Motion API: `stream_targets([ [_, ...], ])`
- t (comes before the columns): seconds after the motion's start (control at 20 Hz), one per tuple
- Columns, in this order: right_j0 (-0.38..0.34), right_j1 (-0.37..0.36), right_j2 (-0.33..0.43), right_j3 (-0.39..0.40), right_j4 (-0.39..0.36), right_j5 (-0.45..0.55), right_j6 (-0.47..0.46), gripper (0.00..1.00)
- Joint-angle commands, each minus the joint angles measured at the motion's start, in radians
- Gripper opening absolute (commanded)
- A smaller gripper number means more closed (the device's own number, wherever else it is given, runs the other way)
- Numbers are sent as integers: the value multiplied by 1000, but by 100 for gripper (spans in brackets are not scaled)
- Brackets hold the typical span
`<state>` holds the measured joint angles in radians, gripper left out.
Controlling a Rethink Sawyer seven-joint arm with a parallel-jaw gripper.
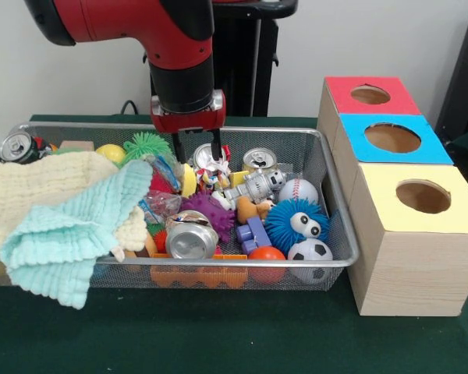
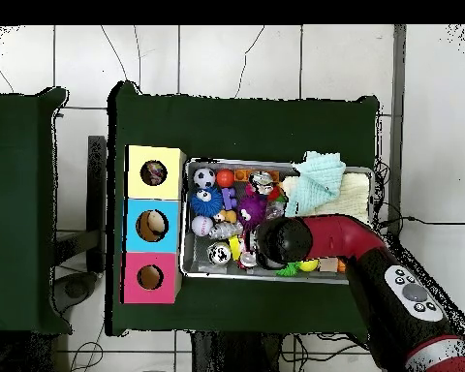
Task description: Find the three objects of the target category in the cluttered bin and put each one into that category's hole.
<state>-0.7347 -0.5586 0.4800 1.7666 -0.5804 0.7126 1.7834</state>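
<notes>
A wire bin (image 1: 339,234) (image 2: 186,254) holds mixed clutter. Silver cans lie at the front middle (image 1: 191,238), the back (image 1: 259,160) and the far left corner (image 1: 17,146). A baseball (image 1: 298,189), a soccer ball (image 1: 310,253) and an orange ball (image 1: 267,257) sit at the right end. My gripper (image 1: 196,148) hangs open over the back of the bin, its fingers either side of another can top (image 1: 207,156) without closing on it. In the overhead view the red arm (image 2: 319,240) hides the gripper.
Three wooden boxes with holes stand beside the bin: red (image 1: 370,95), blue (image 1: 391,138), yellow (image 1: 423,196). A cream towel (image 1: 31,195) and a mint cloth (image 1: 78,226) cover the bin's left part. Spiky blue (image 1: 296,222), purple (image 1: 210,210) and green (image 1: 146,144) balls lie among the toys.
</notes>
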Motion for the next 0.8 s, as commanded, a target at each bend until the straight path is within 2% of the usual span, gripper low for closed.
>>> stream_targets([
  [0.05, 1, 38, 56, -43, -4, 74, -151, 100],
  [0.2, 0, 37, 46, -16, -18, 55, -141, 100],
  [0.4, 13, 30, 19, 40, -46, -14, -83, 100],
  [0.8, 26, 49, 8, 53, -44, -70, -27, 100],
])
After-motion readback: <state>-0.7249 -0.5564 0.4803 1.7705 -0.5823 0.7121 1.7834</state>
